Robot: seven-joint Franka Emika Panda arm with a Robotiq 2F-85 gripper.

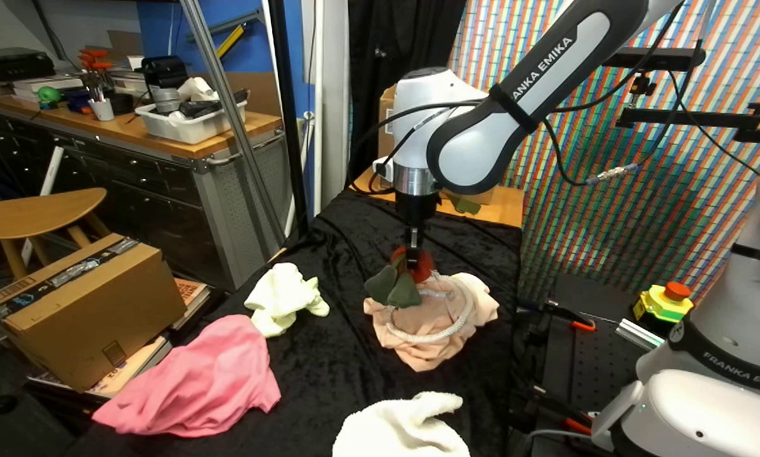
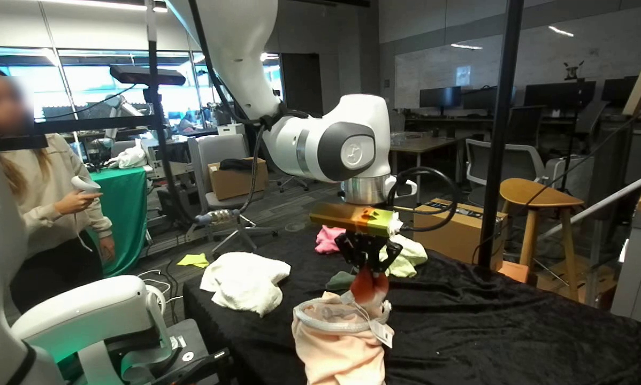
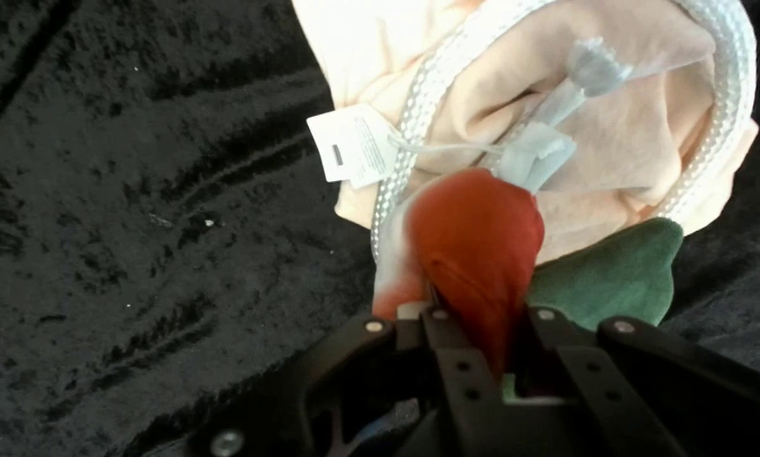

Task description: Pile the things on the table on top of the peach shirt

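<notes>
The peach shirt (image 1: 418,358) lies bunched on the black-covered table, and it shows in an exterior view (image 2: 342,355) and the wrist view (image 3: 615,139). A whitish braided ring (image 1: 432,337) with a paper tag (image 3: 354,149) lies on it. My gripper (image 1: 413,259) is above the shirt's edge, pointing down, shut on a red plush thing (image 2: 367,289) with green leaf-shaped parts (image 1: 404,291). The red plush (image 3: 478,235) hangs over the ring's near side in the wrist view. I cannot tell whether it touches the ring or shirt. The fingertips are partly hidden by it.
A pale green cloth (image 1: 283,295), a pink cloth (image 1: 205,381) and a white towel (image 1: 402,431) lie on the table. A cardboard box (image 1: 88,311) stands past the table's side. My arm's base and an emergency stop (image 1: 664,301) stand beside the table.
</notes>
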